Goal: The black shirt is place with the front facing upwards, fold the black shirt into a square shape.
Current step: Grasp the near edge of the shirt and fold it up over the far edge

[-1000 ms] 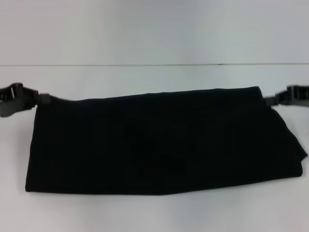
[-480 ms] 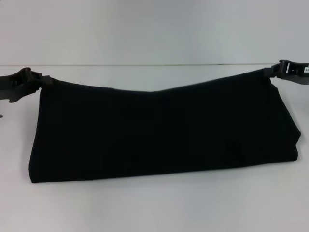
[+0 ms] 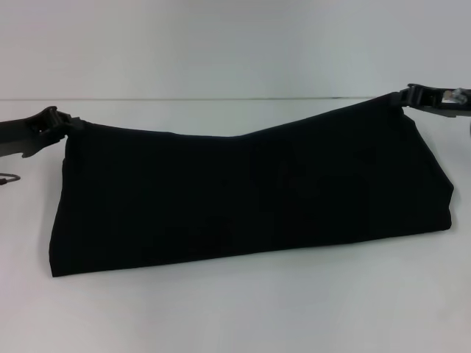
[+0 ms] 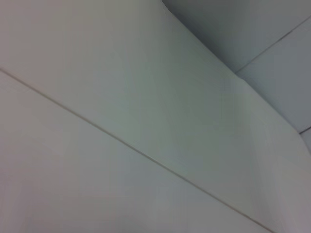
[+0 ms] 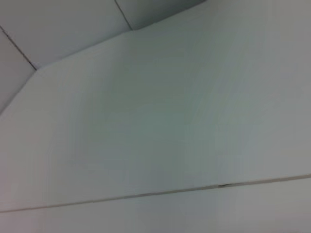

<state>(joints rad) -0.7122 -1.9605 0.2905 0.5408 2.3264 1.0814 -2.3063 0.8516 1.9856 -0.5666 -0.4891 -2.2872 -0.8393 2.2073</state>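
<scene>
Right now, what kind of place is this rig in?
Likely a lab or test bench, not a home: bare white table, plain white wall, only the black shirt held up by the left end effector and right end effector.

The black shirt (image 3: 243, 195) is the one big obstacle on the white table (image 3: 235, 316): it spans nearly the whole width, hanging like a curtain from 2 raised corners, its lower fold resting on the surface. The left gripper (image 3: 65, 123) pinches the left corner and the right gripper (image 3: 403, 97) the right corner, so both ends are occupied. Bare table lies along the near edge, and a strip runs behind the shirt toward the far edge.
</scene>
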